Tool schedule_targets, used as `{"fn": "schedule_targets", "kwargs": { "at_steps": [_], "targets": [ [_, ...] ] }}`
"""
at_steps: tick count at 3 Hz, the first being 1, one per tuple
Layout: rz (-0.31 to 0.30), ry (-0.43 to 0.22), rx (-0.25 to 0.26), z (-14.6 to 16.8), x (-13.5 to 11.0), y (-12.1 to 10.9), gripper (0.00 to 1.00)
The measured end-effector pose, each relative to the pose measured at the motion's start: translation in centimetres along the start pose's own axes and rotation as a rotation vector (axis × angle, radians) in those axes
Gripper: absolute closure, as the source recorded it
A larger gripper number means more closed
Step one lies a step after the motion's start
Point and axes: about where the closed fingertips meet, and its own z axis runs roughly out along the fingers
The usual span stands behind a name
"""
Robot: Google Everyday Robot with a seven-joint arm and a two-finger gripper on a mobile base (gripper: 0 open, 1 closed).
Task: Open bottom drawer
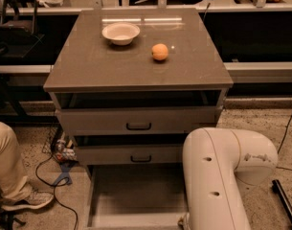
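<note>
The grey cabinet (pixel 136 68) has three drawers. The bottom drawer (pixel 136 195) is pulled far out toward me, showing its plain grey tray; its front lies at the lower frame edge and its handle is out of view. The middle drawer (pixel 131 153) and top drawer (pixel 136 120) stand slightly out, each with a black loop handle. My white arm (pixel 222 176) reaches down at the lower right, over the bottom drawer's right front corner. The gripper is hidden beneath the arm, below the frame edge.
A white bowl (pixel 120 32) and an orange (pixel 160 51) sit on the cabinet top. A person's leg and shoe (pixel 16 186) are at the left, with cables (pixel 59 176) on the floor. A dark bar (pixel 284 200) lies at the lower right.
</note>
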Motion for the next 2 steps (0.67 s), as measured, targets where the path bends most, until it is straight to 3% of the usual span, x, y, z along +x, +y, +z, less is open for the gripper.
{"fn": "schedule_targets", "kwargs": {
  "at_steps": [2],
  "targets": [
    [-0.021, 0.0, 0.012, -1.6, -0.1, -0.3, 0.08]
  ]
}}
